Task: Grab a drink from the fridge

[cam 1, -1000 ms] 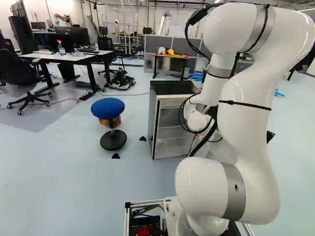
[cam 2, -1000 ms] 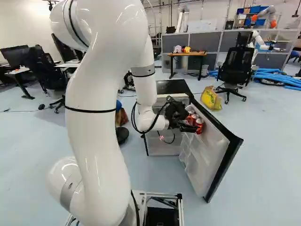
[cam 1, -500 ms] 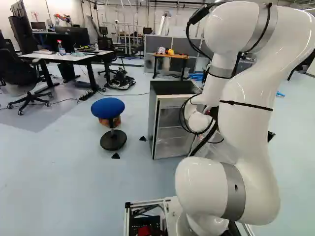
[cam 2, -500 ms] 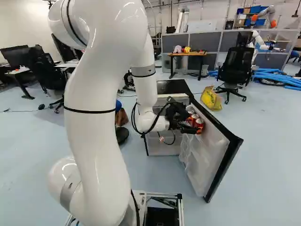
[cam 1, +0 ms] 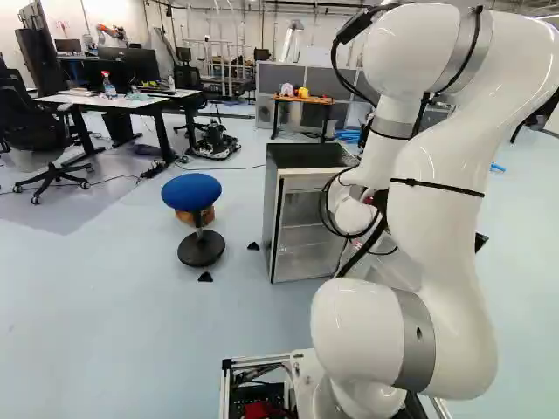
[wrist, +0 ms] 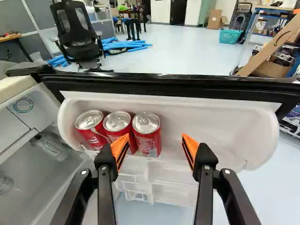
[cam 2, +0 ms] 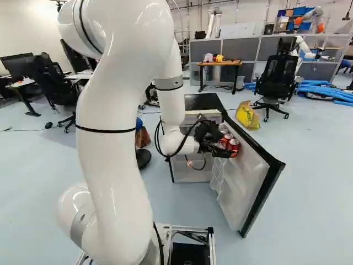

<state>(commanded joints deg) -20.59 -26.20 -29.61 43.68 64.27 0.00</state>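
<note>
Base unmoved; in the right base view the arm has brought the gripper slightly lower and right, fingers apart, nothing clamped, the near can of three upright cans ahead between them, so judged as lining up before closing. Cans unshifted in the bin of the open door. Left to right: stool on pale floor, fridge, door, then far right a yellow bag, chair and blue hoses.
</note>
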